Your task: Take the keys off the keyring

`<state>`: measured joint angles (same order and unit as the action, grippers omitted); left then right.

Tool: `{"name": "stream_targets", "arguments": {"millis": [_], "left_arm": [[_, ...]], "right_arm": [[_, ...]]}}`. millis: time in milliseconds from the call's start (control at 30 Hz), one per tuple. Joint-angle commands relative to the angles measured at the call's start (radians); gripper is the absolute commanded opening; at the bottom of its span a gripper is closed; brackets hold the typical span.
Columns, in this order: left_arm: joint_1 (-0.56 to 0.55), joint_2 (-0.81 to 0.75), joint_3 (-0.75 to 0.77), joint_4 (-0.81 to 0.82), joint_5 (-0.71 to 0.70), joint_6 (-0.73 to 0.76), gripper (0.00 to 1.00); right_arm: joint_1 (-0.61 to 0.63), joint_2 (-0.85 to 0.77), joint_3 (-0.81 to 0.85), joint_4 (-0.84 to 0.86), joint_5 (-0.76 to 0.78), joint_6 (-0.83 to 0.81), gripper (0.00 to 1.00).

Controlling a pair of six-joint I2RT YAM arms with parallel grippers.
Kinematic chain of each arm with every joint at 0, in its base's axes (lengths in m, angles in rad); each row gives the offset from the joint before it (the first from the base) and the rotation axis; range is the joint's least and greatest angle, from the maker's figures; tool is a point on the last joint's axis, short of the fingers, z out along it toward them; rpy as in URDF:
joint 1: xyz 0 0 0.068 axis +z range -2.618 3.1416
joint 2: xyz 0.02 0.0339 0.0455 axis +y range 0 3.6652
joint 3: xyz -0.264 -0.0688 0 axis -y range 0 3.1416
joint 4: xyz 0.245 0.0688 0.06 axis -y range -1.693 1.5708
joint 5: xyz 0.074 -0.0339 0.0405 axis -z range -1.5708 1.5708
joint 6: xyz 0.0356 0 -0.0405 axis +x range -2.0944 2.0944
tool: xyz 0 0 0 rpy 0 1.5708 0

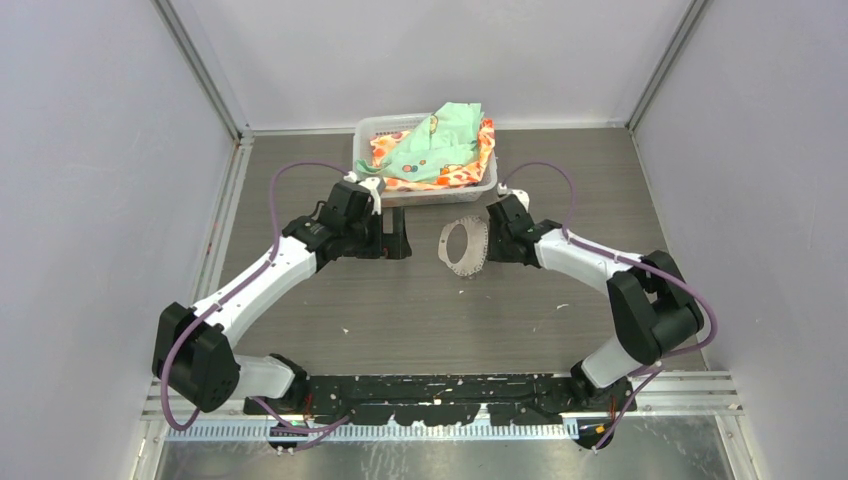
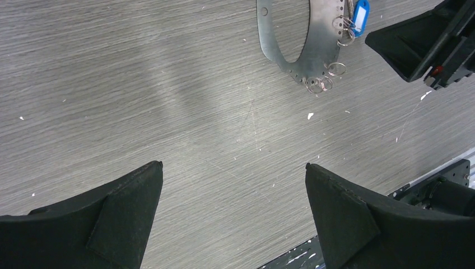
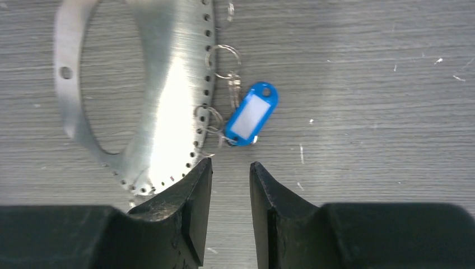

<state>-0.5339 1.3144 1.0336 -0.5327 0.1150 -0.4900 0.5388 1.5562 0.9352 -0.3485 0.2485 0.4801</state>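
From above we see the keyring (image 1: 465,245) lying flat on the counter (image 1: 400,310), between the two end effectors and just near of the white basket (image 1: 440,192) of cloths (image 1: 440,145). The keys are too small to make out there. The right wrist view shows the keys (image 3: 251,114) plainly: a blue tag with small silver pieces at the plate's right rim, joined to its little loops (image 3: 224,56). Just short of them sits the right end effector (image 3: 231,165), its fingers a narrow gap apart with nothing between. The left end effector (image 2: 233,167) is spread wide over bare counter and is empty, with the keyring at the far edge of its view.
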Motion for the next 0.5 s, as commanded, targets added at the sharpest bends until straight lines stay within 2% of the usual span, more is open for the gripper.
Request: {"name": "stream_targets", "arguments": {"millis": [0,200,467], "left_arm": [[0.008,-0.008,0.027,-0.001,0.033,0.014,1.00],[0.008,-0.003,0.044,-0.010,0.040,0.024,1.00],[0.009,-0.003,0.051,-0.020,0.041,0.032,1.00]], "right_arm": [[-0.037,-0.033,-0.061,0.147,-0.031,-0.056,0.37],[-0.062,-0.012,-0.086,0.276,-0.064,-0.142,0.36],[-0.060,0.039,-0.072,0.303,-0.090,-0.200,0.30]]}}
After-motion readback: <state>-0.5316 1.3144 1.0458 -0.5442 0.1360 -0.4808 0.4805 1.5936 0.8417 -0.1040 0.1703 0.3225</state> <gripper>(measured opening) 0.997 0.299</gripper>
